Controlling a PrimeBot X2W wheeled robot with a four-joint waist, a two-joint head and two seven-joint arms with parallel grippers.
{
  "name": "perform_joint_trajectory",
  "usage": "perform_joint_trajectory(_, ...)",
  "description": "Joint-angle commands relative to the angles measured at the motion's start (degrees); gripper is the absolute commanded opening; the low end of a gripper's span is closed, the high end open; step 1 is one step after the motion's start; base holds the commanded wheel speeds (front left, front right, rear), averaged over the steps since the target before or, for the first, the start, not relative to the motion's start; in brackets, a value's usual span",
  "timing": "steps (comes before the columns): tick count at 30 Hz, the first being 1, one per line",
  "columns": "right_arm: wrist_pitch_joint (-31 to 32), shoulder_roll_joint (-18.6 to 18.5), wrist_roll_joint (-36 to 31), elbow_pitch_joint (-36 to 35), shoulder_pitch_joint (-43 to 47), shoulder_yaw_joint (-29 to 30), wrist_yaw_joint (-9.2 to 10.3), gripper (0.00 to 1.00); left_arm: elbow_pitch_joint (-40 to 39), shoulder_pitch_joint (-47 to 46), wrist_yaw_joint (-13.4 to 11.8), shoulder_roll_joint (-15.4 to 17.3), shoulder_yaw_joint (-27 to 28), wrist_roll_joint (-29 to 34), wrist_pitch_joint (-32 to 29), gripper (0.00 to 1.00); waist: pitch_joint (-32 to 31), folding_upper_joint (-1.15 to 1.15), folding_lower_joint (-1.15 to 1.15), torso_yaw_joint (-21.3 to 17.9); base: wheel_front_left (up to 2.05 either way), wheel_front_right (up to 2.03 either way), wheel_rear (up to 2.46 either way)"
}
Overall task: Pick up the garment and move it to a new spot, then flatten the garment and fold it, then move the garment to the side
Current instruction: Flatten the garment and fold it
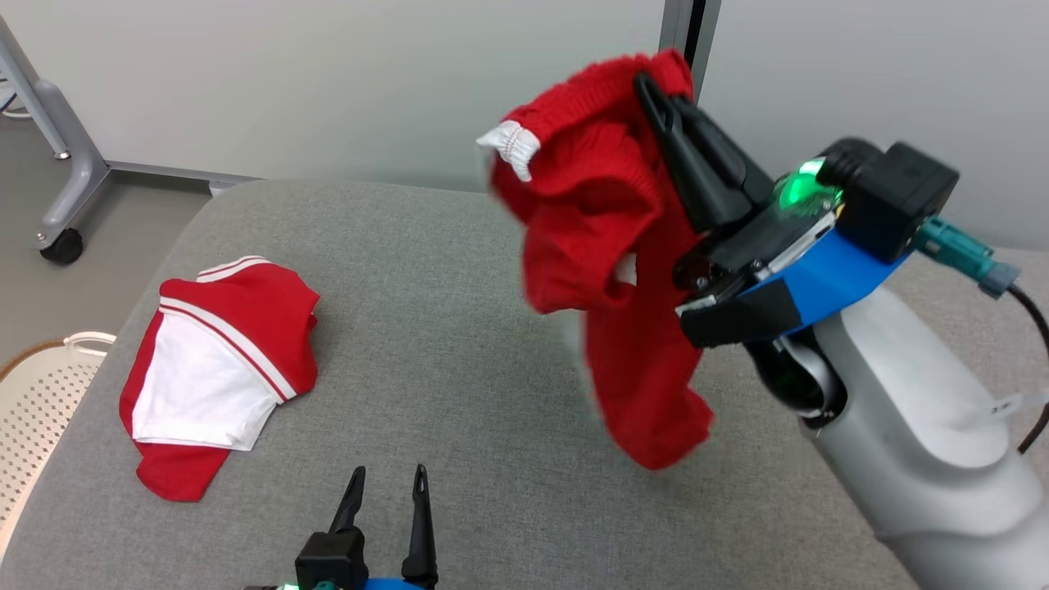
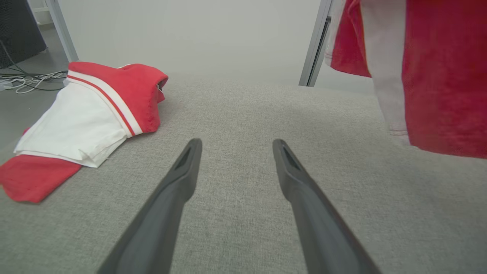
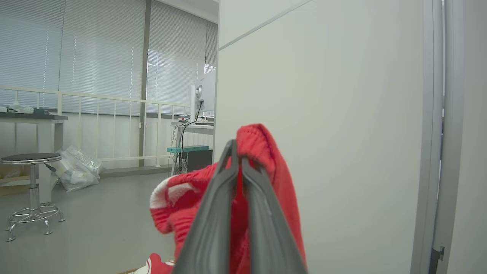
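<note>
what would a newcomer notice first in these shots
The red knit garment dangles from the shut right gripper, held up over the right half of the grey padded surface. Next comes the folded red and white garment, lying flat at the surface's left side. The left gripper sits open and empty at the near edge.

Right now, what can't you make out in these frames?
- Head view: the lower end of the red knit garment is blurred, so its hem shape is unclear.
- Head view: the right gripper and its wrist hide the garment's far side.
- Right wrist view: the closed fingers cover the pinch, so how much cloth is caught is hidden.
- Left wrist view: the top and right edges cut off the hanging garment.
- Head view: the left edge cuts off the white basket; its contents are unseen.
</note>
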State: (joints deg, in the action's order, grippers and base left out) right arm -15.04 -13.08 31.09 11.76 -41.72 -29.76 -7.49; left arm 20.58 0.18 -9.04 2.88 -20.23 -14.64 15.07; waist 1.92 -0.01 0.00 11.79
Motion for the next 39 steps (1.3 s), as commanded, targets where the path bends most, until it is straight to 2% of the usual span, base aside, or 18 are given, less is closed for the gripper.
perform_joint_trajectory(1,-0.18,-1.22,0.02,-0.66,-1.62,-0.61,-0.01,0.0,0.17,0.64,0.27,0.01,0.38,-0.12,0.15,1.0,-0.03,0.01,0.0,-0.03,0.0,0.0,0.0)
perform_joint_trajectory(5,-0.18,-5.0,1.17,-1.81,-2.54,-2.41,-0.01,0.0,0.1,0.71,0.25,-0.01,0.86,0.04,0.15,1.0,0.17,0.01,0.0,-0.83,0.0,0.0,0.0)
perform_joint_trajectory(9,-0.18,-10.66,3.1,-0.01,2.76,-4.68,-0.01,0.0,-0.18,0.1,0.21,0.01,0.66,0.05,0.15,1.0,1.25,0.01,0.0,-2.38,0.0,0.0,0.0)
perform_joint_trajectory(14,-0.19,-18.52,3.97,7.29,11.34,-5.14,-0.01,0.0,-0.61,-1.38,-0.49,0.01,-0.34,-0.07,0.15,1.0,3.58,0.01,0.0,-4.25,0.0,0.0,0.0)
perform_joint_trajectory(15,-0.17,-19.21,5.03,10.06,12.96,-4.34,-0.01,0.31,-0.62,-1.59,-0.61,0.01,-0.4,0.01,0.15,1.0,4.03,0.01,0.0,-4.67,0.0,0.0,0.0)
perform_joint_trajectory(16,-0.25,-19.19,5.72,11.4,13.45,-2.52,-0.01,1.0,-0.53,-1.91,-0.69,0.01,-0.58,0.25,0.15,1.0,4.41,0.01,0.0,-5.03,0.0,0.0,0.0)
perform_joint_trajectory(20,-0.23,-18.66,5.09,16.41,16.56,4.16,-0.01,1.0,-0.62,-2.62,-1.29,0.01,-0.57,0.72,0.15,1.0,5.48,0.01,0.0,-6.53,0.0,0.0,0.0)
perform_joint_trajectory(30,-0.18,-12.58,0.59,18.61,21.93,15.9,-0.01,1.0,-0.2,-3.43,-1.5,0.01,-1.06,0.62,0.15,1.0,5.64,0.01,0.0,-9.14,0.0,0.0,0.0)
perform_joint_trajectory(32,-0.19,-11.08,-2.44,23.08,23.36,20.0,-0.01,1.0,-0.14,-3.71,-1.48,0.02,-1.47,0.53,0.15,1.0,5.69,0.01,0.0,-9.39,0.0,0.0,0.0)
perform_joint_trajectory(35,-0.19,-9.72,-3.65,29.4,23.7,20.79,-0.01,1.0,0.1,-3.83,-1.25,0.02,-1.43,0.6,0.15,1.0,5.61,0.01,0.0,-9.44,0.0,0.0,0.0)
perform_joint_trajectory(39,-0.18,-8.48,-3.67,32.98,23.52,19.61,-0.01,1.0,0.42,-3.57,-1.06,0.02,-1.15,0.88,0.15,1.0,5.36,0.01,0.0,-9.52,0.0,0.0,0.0)
